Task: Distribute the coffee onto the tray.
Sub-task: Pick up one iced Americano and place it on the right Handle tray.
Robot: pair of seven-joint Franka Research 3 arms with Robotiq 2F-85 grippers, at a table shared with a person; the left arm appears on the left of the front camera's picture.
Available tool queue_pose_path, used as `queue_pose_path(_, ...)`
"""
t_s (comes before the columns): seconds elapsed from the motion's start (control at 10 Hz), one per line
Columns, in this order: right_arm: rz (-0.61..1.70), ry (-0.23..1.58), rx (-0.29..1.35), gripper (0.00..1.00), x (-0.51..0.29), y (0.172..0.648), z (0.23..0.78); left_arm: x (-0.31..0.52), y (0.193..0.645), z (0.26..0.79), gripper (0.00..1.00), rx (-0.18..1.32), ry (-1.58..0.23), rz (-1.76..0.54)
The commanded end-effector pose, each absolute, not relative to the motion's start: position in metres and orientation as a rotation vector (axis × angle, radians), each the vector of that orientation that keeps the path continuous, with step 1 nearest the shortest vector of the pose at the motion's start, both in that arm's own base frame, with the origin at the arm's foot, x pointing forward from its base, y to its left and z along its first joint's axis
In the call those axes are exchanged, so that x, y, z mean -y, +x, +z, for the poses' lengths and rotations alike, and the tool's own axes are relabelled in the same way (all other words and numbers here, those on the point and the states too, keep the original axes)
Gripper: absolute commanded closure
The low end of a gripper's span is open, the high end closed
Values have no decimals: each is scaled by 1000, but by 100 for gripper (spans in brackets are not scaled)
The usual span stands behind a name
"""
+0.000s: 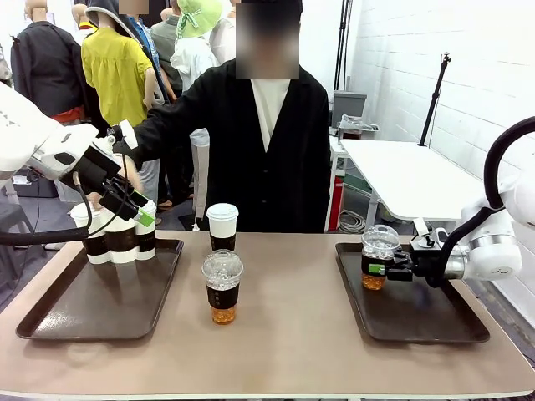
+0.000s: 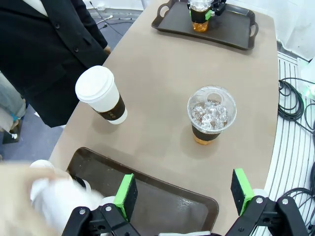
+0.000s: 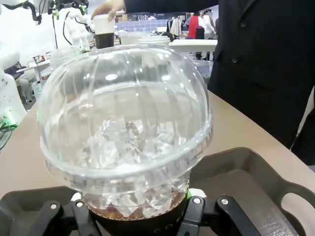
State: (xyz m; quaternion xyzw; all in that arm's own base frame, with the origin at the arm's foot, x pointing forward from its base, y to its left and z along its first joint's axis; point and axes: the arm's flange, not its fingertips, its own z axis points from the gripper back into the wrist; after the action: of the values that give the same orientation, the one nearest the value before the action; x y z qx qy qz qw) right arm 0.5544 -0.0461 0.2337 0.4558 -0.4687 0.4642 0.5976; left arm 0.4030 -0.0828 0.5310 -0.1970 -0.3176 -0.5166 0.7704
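Observation:
My right gripper is shut on a clear dome-lidded coffee with ice and a dark sleeve, at the far left corner of the right tray; its dome sits just ahead of that gripper. My left gripper hangs open over the far edge of the left tray, with nothing between its green pads. Three white lidded cups stand there. A white cup and a clear cup stand on the table between the trays.
The person stands at the far side, one arm stretched toward the left tray; a hand holds a white cup by my left gripper. A pale blur covers part of the far side of the left tray. A white table stands back right.

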Motion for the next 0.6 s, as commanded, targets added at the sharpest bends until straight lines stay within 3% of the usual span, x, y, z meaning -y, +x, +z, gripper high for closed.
queue_pose_path(0.0, 1045, 1056, 1072, 35, 44, 561, 233, 81, 405, 529, 0, 705, -446, -1136)
queue_pose_path(0.1, 1037, 1057, 1062, 24, 45, 562, 233, 81, 405, 529, 0, 705, -446, -1136)
queue_pose_path(0.2, 1024, 1060, 1051, 4, 44, 561, 233, 81, 405, 529, 0, 705, -446, -1136)
queue_pose_path(0.5, 1003, 1044, 1032, 0, 45, 556, 234, 81, 405, 529, 0, 705, -446, -1136)
